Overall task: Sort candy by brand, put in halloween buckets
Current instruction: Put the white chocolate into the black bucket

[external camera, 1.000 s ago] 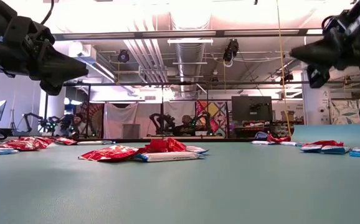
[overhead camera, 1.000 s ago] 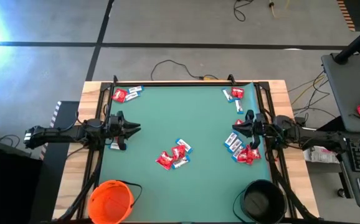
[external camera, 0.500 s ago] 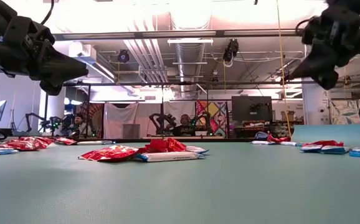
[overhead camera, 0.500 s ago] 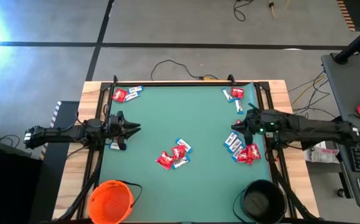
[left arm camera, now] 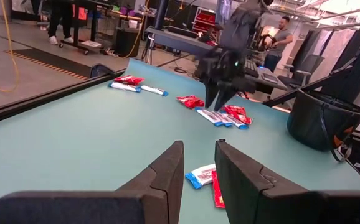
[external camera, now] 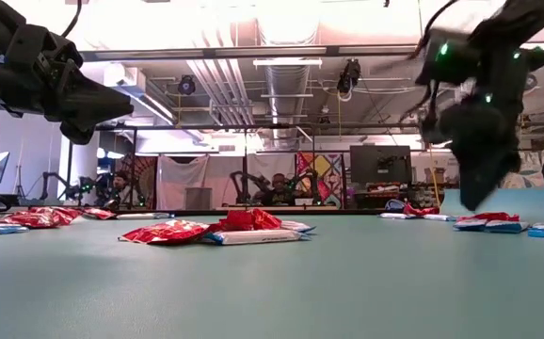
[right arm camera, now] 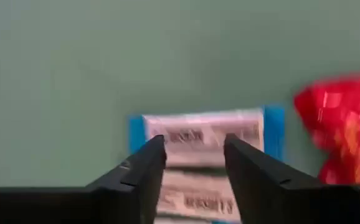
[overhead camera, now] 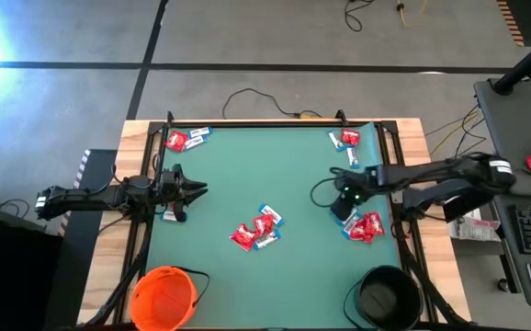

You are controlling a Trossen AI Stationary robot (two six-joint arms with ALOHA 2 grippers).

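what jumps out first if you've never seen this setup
The right gripper points down, jaws parted, over blue-and-white candy near the green mat's right side. Red and blue candy piles dot the mat. An orange bucket and a black bucket stand at its near edge.

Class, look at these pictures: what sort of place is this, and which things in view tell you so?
Most likely a robotics lab or workshop. Exposed ceiling ducts run overhead, a monitor and more equipment stand behind the green table, and cables trail over a bare concrete floor.
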